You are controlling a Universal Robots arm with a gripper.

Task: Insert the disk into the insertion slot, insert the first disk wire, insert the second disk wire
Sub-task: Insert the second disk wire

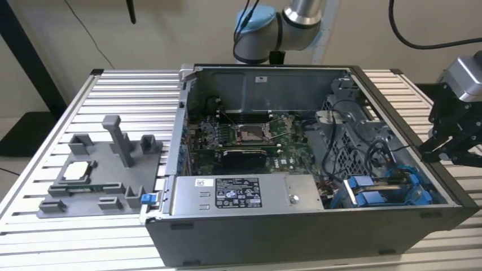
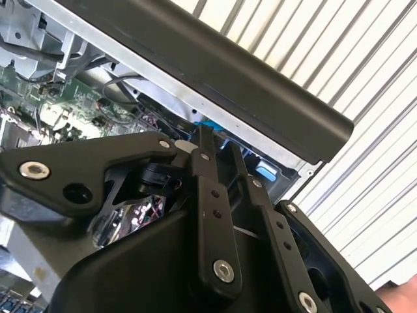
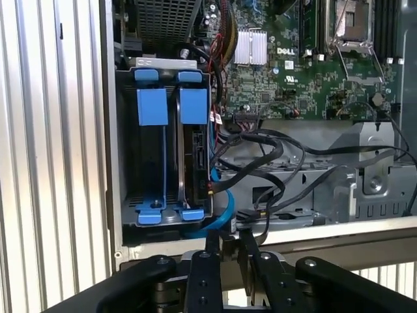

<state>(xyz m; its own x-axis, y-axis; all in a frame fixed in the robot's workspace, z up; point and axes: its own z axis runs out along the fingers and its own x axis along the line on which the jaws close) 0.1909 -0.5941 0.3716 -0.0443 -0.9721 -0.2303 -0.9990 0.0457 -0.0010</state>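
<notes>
First wrist view finds the disk [image 3: 195,153] (blue-framed) seated in the insertion slot [image 3: 144,169], while the exterior view puts the gripper [image 1: 437,153], narrowly parted and empty, outside the computer case [image 1: 301,237].

so the case [image 1: 301,237] sits on the table [image 1: 45,243], fixture [image 1: 84,199] beside it on the exterior view's left. the disk [image 3: 195,153] is in the insertion slot [image 3: 163,62], case's front corner, exterior view's right.
</notes>
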